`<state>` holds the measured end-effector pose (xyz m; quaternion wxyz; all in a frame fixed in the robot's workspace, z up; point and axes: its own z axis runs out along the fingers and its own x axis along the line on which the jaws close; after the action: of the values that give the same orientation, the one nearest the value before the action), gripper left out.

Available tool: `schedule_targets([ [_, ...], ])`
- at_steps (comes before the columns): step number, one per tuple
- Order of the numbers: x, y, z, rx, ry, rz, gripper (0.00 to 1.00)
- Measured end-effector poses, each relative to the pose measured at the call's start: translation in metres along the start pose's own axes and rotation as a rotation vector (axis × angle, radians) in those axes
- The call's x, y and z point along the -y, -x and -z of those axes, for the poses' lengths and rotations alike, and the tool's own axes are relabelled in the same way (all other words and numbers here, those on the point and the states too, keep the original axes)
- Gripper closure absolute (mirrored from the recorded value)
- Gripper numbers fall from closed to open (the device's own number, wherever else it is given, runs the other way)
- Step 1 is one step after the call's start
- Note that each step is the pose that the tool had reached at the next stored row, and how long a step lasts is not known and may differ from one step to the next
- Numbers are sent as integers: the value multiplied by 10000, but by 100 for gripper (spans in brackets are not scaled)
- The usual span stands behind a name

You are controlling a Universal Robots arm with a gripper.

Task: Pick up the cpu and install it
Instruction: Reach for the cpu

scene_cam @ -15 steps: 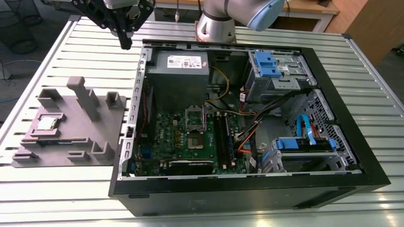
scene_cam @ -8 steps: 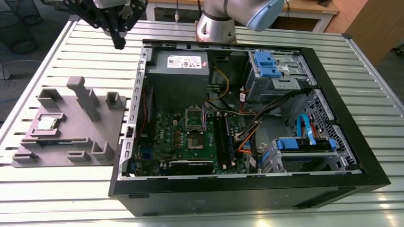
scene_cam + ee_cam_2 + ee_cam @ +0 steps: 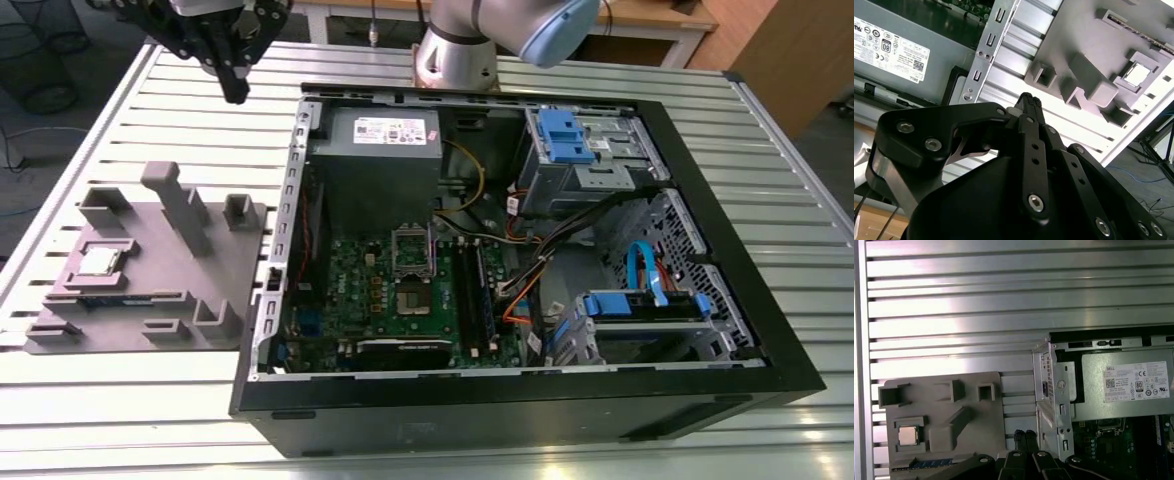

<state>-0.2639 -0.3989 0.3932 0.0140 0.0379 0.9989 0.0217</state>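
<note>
So: gripper [image 3: 236, 92] hangs over the slatted table [image 3: 120, 130], just off the far corner of the computer case [image 3: 534, 405] on the exterior view's left. Fingers are pinched together with nothing between them. cpu [image 3: 100, 262] is well apart from it, nearer and further toward the exterior view's left, lying flat in a square pocket of the fixture block [image 3: 187, 225].

cpu is a small square with a pale silver metal top and a thin darker rim; both wrist views show it too. The fixture is matte grey with upright posts and square sockets. A narrow memory stick [image 3: 118, 297] lies in a slot just beside the cpu, on its near side.

Table is ribbed shiny aluminium. The case is black sheet metal, open on top, showing a green motherboard [image 3: 400, 300] and a grey power supply [image 3: 380, 150].
</note>
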Motion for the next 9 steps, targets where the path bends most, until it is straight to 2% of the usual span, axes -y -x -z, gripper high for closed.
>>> schedule_targets([
  [6, 7, -94, 2, 2, 1, 0, 89],
  [9, 8, -107, 3, 1, 0, 1, 89],
])
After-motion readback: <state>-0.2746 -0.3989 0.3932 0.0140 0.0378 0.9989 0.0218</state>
